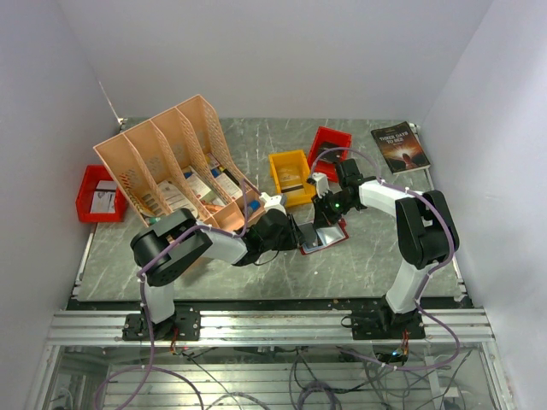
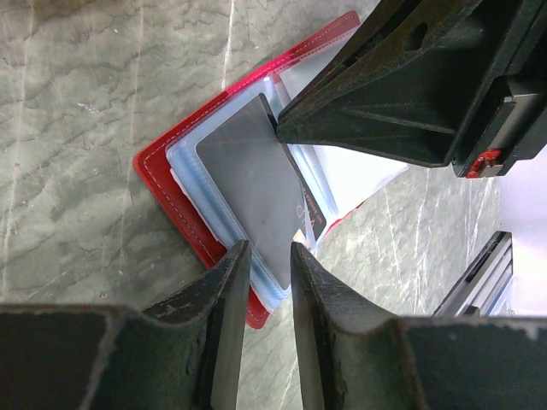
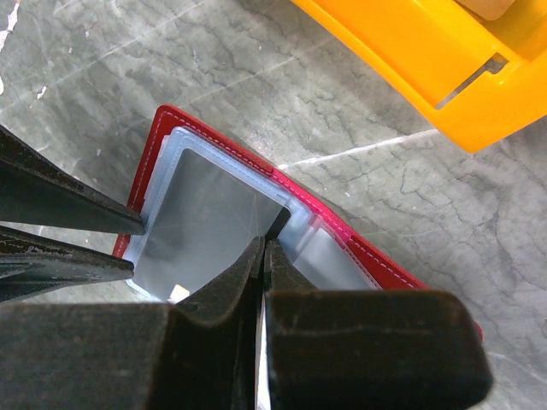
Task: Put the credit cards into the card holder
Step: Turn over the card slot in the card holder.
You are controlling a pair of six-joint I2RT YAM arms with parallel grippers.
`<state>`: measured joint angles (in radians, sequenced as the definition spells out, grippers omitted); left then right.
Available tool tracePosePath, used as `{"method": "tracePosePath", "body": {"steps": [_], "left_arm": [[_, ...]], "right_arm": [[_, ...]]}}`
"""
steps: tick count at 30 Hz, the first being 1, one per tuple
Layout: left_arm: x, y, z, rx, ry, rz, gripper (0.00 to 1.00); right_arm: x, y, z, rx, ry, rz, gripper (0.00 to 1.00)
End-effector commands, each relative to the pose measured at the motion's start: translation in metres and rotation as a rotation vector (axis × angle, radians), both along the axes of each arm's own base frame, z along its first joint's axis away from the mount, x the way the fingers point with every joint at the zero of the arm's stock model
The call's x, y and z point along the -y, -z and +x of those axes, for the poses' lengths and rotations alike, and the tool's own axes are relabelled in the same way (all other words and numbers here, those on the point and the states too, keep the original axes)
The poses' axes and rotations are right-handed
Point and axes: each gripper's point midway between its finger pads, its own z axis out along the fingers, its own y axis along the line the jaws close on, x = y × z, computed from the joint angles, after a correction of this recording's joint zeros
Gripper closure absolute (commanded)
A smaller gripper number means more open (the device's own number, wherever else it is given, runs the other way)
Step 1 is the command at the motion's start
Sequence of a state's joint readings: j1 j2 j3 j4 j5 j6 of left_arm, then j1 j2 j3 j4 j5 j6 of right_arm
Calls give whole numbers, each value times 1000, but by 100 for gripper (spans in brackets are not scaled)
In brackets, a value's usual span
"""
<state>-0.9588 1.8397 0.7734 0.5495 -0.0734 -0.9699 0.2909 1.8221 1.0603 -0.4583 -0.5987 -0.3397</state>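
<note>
left gripper (image 2: 271,252), slightly parted and empty, is hovering at 6 o'clock of grey card (image 2: 252,196) | right gripper (image 3: 263,248), closed, is pushing its 12 o'clock corner | risk: corner push may be skewing it, jamming card holder (image 2: 158,184)

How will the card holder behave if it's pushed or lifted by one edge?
Probably floppy: the card holder is thin red covers with clear pockets fanned loose. Likely light and apt to slide on the smooth table; the right gripper, shut, seems to pin it.
</note>
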Motion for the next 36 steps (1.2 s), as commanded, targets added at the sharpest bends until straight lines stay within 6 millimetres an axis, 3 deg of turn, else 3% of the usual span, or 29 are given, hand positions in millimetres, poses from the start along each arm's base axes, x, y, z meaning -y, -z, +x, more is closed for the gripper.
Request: {"method": "tracePosePath", "body": {"steps": [1,36], "left_arm": [[-1,0,1,2,-7,-6,63],[8,-6,4,6,7,-30,63]], "right_arm": [[4,10,-2,-26,4,-28,99],[2,4,0,-14,1,-13,95]]}}
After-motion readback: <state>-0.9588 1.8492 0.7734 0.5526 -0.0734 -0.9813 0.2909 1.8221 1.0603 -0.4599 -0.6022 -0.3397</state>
